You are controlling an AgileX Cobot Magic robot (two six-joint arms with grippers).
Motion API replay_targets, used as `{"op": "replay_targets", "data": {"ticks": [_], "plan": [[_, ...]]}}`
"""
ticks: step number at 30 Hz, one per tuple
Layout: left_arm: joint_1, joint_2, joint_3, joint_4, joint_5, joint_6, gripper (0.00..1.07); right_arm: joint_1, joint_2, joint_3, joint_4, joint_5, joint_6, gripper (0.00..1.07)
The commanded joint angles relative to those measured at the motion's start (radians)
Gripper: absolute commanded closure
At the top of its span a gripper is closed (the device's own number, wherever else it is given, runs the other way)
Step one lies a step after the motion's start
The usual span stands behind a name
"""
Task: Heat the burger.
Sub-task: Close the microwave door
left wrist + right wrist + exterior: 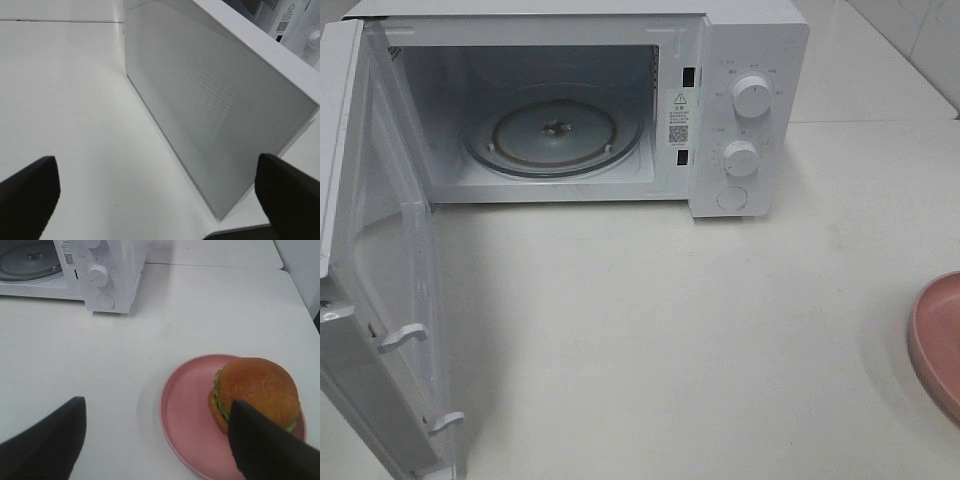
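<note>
The burger [255, 385], with a glossy brown bun and a green lettuce frill, sits on a pink plate [185, 415] in the right wrist view. My right gripper [157, 404] is open just short of the plate, and one finger [265, 445] covers the burger's near side. The high view shows only the plate's edge [940, 335] at the far right, without the burger. My left gripper [155, 160] is open and empty, facing the outer face of the microwave door [200, 100]. Neither gripper appears in the high view.
The white microwave [750, 40] stands at the back of the white table, its door [380, 300] swung wide to the left. Inside lies a bare glass turntable [555, 130]. Two knobs and a round button sit on its right panel [102, 280].
</note>
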Motion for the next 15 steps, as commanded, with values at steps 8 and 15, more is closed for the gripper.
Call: {"op": "replay_targets", "data": {"ticks": [8,15], "plan": [[0.002,-0.018,0.004,-0.003,-0.009,-0.002,0.09,-0.006,-0.028,0.003,0.0,-0.015,-0.01,0.31],[0.002,-0.018,0.005,-0.01,-0.009,-0.002,0.09,-0.006,-0.028,0.003,0.0,-0.015,-0.01,0.31]]}}
